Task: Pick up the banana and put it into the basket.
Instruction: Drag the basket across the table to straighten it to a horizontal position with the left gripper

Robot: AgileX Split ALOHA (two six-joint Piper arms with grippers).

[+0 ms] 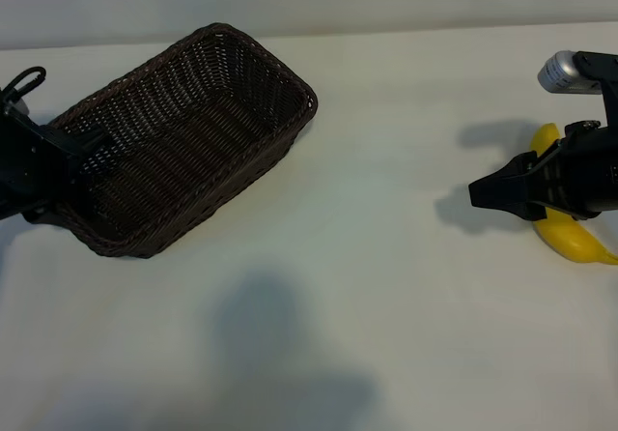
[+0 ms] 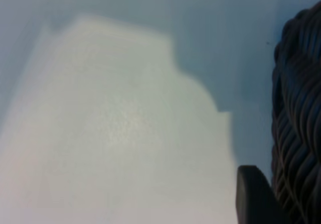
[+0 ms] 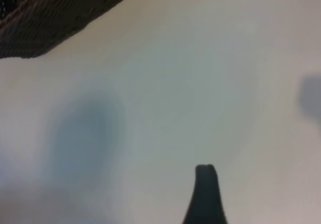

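Right hand (image 1: 480,196) hangs with fingers apart just in front of the banana (image 1: 565,233), which lies on the bench (image 1: 386,305), ungrasped. Next: back over it and clamp. Farther off, left hand (image 1: 58,156) at the basket (image 1: 290,83) rim; grip unclear.

The basket (image 1: 183,141) is seen to be woven from dark brown wicker, with a rough, ribbed texture and a braided rim; in the left wrist view its strands (image 2: 298,133) are shown with a faint sheen. The banana (image 1: 570,238) is covered by a smooth, bright yellow peel with a slight gloss. The table (image 1: 386,305) is surfaced in a plain, pale, matt material, smooth throughout. The right gripper (image 1: 488,197) is made of matt black plastic, and a brushed, silvery metal cylinder (image 1: 570,73) is mounted above it.
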